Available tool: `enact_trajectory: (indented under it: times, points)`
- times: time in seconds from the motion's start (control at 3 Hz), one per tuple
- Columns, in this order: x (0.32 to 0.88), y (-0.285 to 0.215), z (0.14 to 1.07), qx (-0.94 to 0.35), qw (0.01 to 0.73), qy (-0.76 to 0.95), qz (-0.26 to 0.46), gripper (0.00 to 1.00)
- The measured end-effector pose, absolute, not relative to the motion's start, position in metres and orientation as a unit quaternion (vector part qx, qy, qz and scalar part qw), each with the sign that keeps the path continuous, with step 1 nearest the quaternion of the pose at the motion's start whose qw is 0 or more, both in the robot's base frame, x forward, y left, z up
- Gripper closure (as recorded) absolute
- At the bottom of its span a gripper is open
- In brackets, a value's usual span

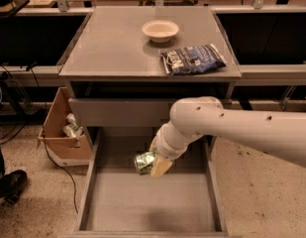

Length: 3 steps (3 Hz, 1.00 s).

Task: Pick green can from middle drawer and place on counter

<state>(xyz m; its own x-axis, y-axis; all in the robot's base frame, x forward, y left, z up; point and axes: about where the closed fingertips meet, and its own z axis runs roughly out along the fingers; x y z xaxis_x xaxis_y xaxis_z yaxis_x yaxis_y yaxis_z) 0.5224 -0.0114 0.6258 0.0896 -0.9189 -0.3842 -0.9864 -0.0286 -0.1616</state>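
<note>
The green can (144,162) is a shiny green-and-silver can held in my gripper (152,165). The gripper is shut on the can and holds it above the floor of the open middle drawer (147,205), over the drawer's back half. One tan finger (161,167) shows on the can's right side. A faint shadow lies on the drawer floor below it. My white arm (227,125) reaches in from the right. The grey counter (113,46) is the cabinet top above the drawers.
A white bowl (160,30) and a dark blue chip bag (192,59) lie on the counter's back and right parts. A closed drawer front (118,112) sits above the open drawer. A cardboard box (61,128) with pale cans stands on the floor at the left.
</note>
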Motion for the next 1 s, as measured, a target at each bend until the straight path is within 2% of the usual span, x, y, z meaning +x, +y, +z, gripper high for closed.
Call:
enact_trajectory:
  times: [0.67, 1.0]
  points:
    - [0.521, 0.003, 0.777, -0.729, 0.211, 0.650, 0.029, 1.00]
    - [0.521, 0.003, 0.777, -0.729, 0.211, 0.650, 0.029, 1.00]
